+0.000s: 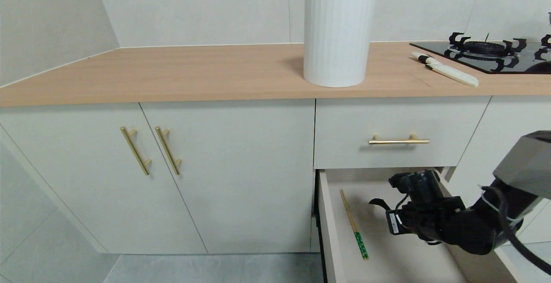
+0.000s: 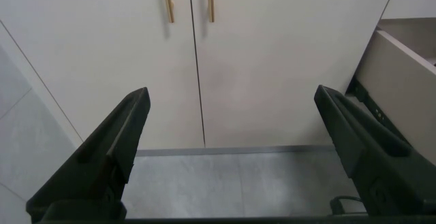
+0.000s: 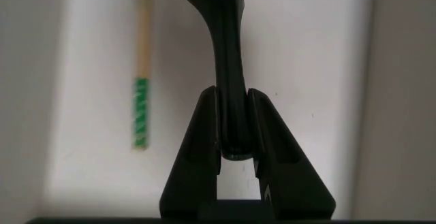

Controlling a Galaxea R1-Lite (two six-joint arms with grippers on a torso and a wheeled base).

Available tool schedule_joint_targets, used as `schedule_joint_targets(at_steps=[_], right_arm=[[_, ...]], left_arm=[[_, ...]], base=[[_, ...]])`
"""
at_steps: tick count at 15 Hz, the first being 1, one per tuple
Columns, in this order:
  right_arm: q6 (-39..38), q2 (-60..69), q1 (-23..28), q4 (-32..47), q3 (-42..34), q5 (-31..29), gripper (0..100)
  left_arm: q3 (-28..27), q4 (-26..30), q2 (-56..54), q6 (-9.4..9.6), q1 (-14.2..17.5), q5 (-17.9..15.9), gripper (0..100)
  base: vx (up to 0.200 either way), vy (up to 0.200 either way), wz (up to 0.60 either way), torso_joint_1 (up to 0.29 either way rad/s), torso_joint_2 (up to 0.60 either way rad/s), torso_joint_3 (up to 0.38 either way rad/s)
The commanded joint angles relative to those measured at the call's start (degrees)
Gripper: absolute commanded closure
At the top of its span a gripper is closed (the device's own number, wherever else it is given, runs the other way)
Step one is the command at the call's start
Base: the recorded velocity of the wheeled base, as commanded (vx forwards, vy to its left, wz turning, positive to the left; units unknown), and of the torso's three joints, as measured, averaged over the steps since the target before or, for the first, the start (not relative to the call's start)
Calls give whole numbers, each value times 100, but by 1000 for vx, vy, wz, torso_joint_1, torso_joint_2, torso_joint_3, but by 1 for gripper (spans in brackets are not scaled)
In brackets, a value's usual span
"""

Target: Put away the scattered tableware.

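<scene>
Step in hand: placing. Right gripper [image 3: 231, 125] hangs over the open drawer [image 1: 327, 214], fingers clamped on the lower end of a black utensil [image 3: 225, 47]; its far end widens a little, exact type not clear. In the head view the utensil's dark tip projects beyond the gripper, above the drawer floor and beside the chopsticks [image 1: 354, 225]. Contact with the floor cannot be judged, so I read it as not yet released. Left gripper [image 2: 231, 98] is low, facing the cabinet doors [image 2: 197, 60] and the floor, fingers wide apart, holding nothing. Next move, as I judge it: lower the utensil until it lies on the drawer floor, keep it off the chopsticks, part the fingers, then lift out without catching the closed drawer front [image 1: 400, 130] just above. After that the knife [image 1: 445, 69] remains on the counter [image 1: 193, 70], near the hob [image 1: 486, 55]; likely the next pick. Containers: the open drawer holds one pair of chopsticks with green-patterned ends, lying lengthwise near its left wall, not touching it; the rest of the visible floor is bare. White ribbed canister [image 1: 338, 33] stands upright on the counter; its inside is out of view, contents unknown.
</scene>
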State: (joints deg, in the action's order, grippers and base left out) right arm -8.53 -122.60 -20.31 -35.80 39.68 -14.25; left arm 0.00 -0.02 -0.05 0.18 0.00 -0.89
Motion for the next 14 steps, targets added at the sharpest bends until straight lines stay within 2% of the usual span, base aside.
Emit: schedule_joint_targets(at_steps=[1,14], right_arm=[[10,-765,1,-173,-13,-69,100],[18,-836,1,-129,-4,-69,100]], left_arm=[[0,-6,5,-1,0,1,0],[0,2,5,-1,0,1,0]], base=[[0,0,0,0,0,0],[0,0,0,0,0,0]])
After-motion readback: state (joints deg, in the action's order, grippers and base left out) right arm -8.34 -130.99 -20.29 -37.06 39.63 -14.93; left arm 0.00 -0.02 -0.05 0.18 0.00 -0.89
